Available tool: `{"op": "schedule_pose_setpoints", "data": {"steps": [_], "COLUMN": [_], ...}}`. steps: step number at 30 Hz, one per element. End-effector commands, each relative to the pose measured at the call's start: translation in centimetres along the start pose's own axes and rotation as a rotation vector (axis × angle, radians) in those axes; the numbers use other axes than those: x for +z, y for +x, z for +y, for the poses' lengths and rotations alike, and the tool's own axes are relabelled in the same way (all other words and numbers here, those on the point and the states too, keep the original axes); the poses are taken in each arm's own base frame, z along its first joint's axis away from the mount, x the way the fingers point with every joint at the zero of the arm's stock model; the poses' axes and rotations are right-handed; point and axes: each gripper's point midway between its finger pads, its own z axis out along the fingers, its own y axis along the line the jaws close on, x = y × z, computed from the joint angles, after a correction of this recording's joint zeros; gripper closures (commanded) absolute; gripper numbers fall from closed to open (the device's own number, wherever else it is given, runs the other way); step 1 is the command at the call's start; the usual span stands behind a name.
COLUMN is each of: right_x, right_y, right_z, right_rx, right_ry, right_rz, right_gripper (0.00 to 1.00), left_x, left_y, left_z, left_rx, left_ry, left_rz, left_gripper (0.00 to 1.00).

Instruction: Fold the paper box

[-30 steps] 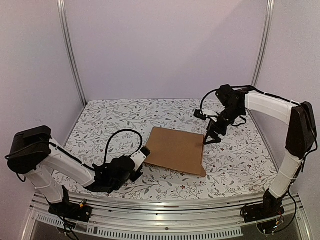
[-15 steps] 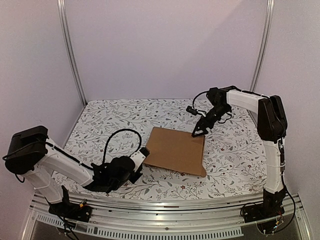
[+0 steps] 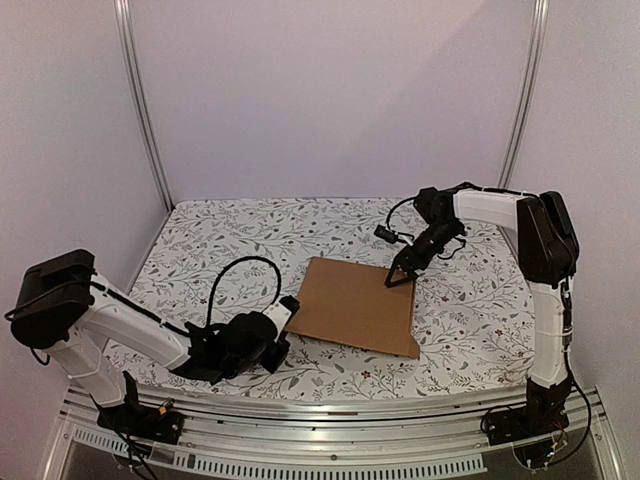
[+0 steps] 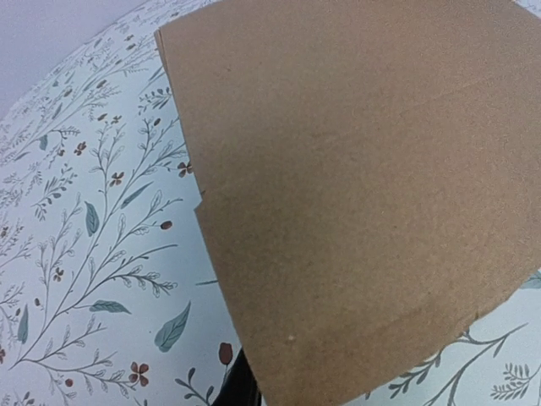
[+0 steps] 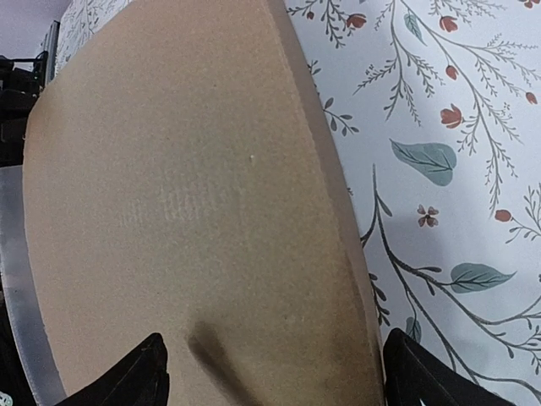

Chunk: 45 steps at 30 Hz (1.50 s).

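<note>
Cardboard: the plain brown corrugated paper box [image 3: 355, 310] lies unfolded as a flat sheet in the middle of the white cloth with a printed leaf-and-flower pattern [image 3: 220, 240], its far corner towards the right arm and its near-left corner towards the left arm. Right gripper [image 3: 400, 278] sits over the far corner of the sheet; the right wrist view shows its two black fingers [image 5: 139, 372] spread wide astride the sheet's edge with the cardboard between them. Left gripper [image 3: 289, 308] is low at the near-left corner of the sheet. In the left wrist view the cardboard [image 4: 355, 194] fills most of the frame and covers the fingers, leaving only a dark sliver at the bottom edge, so I cannot tell whether that closed claw is pinching the corner. A black cable loop [image 3: 235, 270] arches over the left forearm just beside the sheet. Silver aluminium uprights [image 3: 140, 100] and pale walls bound the table; a slotted metal rail [image 3: 300, 415] runs along the near edge.
</note>
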Motion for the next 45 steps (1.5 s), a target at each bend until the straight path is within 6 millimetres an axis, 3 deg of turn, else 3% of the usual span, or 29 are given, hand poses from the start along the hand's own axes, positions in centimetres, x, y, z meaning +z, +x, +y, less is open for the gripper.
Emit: {"op": "schedule_pose_setpoints", "data": {"steps": [1,14,20,32,39,45], "right_x": [-1.6,-1.8,-1.0,-0.8,-0.7,-0.7], "right_y": [-1.1,-1.0,-0.5,-0.2,-0.1,-0.1], "right_z": [1.6,1.9,1.4,1.3,1.3,1.3], "right_rx": [-0.018,0.038,0.033,0.039,0.044,0.048], "right_ry": [0.003,0.014,0.031,0.029,0.029,0.026], "right_rz": [-0.051,-0.066,-0.040,-0.035,-0.033,-0.035], "right_gripper": [0.14,0.14,0.14,0.14,0.14,0.13], "left_x": [0.3,0.8,0.6,1.4,1.6,2.0], "left_y": [-0.7,-1.7,-2.1,-0.6,-0.8,-0.1], "left_z": [-1.2,-1.1,-2.3,-3.3,-3.7,-4.1], "left_rx": [-0.043,-0.104,-0.107,-0.111,-0.162,-0.200], "left_ry": [0.037,0.040,0.096,0.107,0.119,0.135], "left_rz": [0.038,0.202,0.305,0.379,0.368,0.362], "left_gripper": [0.93,0.94,1.00,1.00,1.00,0.86]}}
